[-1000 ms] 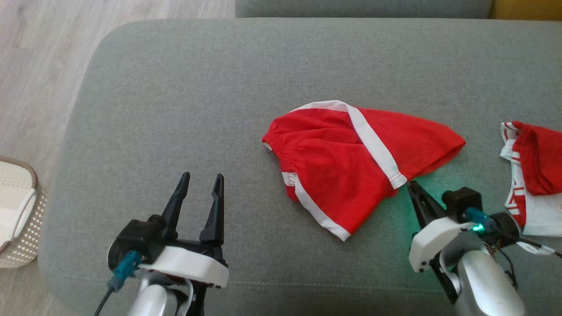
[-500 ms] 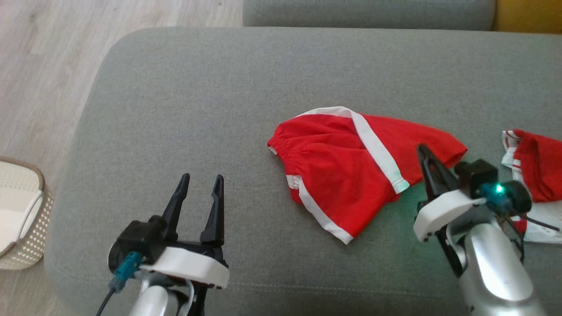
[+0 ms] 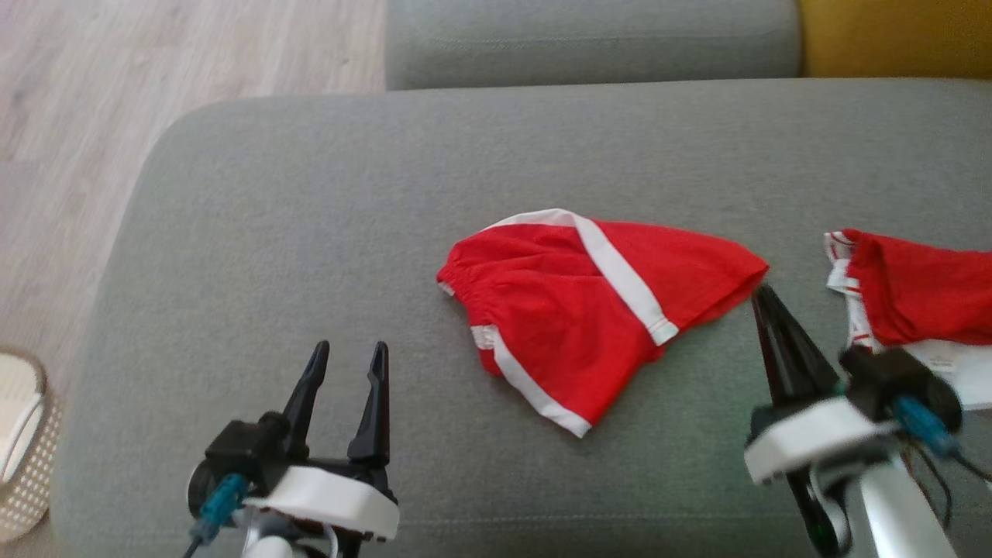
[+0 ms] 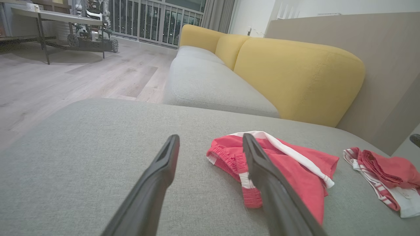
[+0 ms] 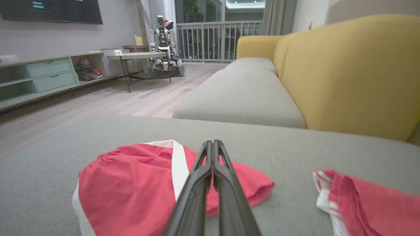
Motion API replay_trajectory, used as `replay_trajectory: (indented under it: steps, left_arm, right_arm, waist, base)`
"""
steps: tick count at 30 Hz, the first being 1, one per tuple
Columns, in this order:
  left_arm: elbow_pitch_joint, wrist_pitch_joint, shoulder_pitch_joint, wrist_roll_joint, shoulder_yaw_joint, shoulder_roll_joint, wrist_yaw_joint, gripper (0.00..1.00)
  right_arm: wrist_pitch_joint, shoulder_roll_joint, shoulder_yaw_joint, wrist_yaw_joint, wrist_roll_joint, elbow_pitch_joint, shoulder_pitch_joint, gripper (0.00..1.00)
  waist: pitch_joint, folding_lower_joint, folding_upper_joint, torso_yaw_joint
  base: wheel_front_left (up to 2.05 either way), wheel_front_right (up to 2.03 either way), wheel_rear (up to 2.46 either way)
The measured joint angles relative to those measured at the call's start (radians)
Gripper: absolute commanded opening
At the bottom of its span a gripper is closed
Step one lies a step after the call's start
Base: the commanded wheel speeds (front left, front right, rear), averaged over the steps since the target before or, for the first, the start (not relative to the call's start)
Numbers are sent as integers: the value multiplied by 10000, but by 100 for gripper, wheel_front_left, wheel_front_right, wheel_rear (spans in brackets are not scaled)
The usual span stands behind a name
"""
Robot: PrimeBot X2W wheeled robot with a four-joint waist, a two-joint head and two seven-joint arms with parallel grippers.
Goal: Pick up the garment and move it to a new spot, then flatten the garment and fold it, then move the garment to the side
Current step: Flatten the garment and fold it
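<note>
Two garments: red shorts (image 3: 589,310), striped piece (image 3: 907,298); left gripper (image 3: 349,350) spread, right gripper (image 3: 763,301) pressed together

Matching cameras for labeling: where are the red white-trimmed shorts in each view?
Head view: red shorts centre, slightly right.
Left wrist view: red shorts right of centre, lower half.
Right wrist view: red shorts lower left to centre.
Shared landmark: second red-and-white garment, right of the shorts everywhere.

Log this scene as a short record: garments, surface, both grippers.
surface: grey cushion
task garment: red shorts, white-trimmed, lying rumpled mid-cushion
other garment: red-and-white garment, to the shorts' right, apart from them
left gripper: fingers open, empty, left of the shorts
right gripper: fingers shut, empty, tip by the shorts' right corner
floor: basket
</note>
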Motion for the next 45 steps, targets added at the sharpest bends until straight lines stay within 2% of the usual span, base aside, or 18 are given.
replay_trajectory:
  steps: [1,2,8,15,21,33,34,35,39,45]
  left_arm:
    - [13,0,63,0,-2,0,0,100]
    - [46,0,99,0,-4,-2,0,100]
    - [146,0,185,0,-6,0,-8,100]
    - [146,0,157,44,-23,0,-73,100]
    - [144,0,-224,105,-107,-2,-190,100]
    - [255,0,-880,263,-107,-6,-366,100]
    - [255,0,-921,263,-107,-6,-366,100]
    - [257,0,-951,263,-105,-8,-366,100]
    - [263,0,-1006,261,-107,-8,-364,100]
    - [272,0,-1006,138,-215,-8,-345,100]
  right_arm:
    - [23,19,-40,0,153,-150,243,43]
    - [33,29,-92,0,343,-272,487,100]
    - [81,44,-119,0,514,-483,1370,100]
    - [247,52,374,0,339,-280,940,100]
    - [525,46,545,0,205,974,-382,100]
    - [303,38,470,0,84,3975,-2325,100]
    - [295,33,453,0,86,4159,-2393,91]
    - [240,33,451,0,86,4312,-2444,0]
    - [-2,31,280,0,25,4650,-2704,0]
    - [-107,23,75,0,-462,4483,-3557,0]
  waist:
    - [-49,0,0,-70]
    - [-98,0,0,-137]
    - [-226,0,0,-389]
    - [57,0,0,-325]
    - [651,0,0,-30]
    - [1787,0,0,706]
    - [1825,0,0,743]
    - [1855,0,0,767]
    - [1893,0,0,787]
    - [1815,0,0,772]
  base:
    - [0,0,0]
    - [0,0,0]
    - [0,0,0]
    - [0,0,0]
    - [0,0,0]
    - [0,0,0]
    - [0,0,0]
    - [0,0,0]
    - [0,0,0]
    - [0,0,0]
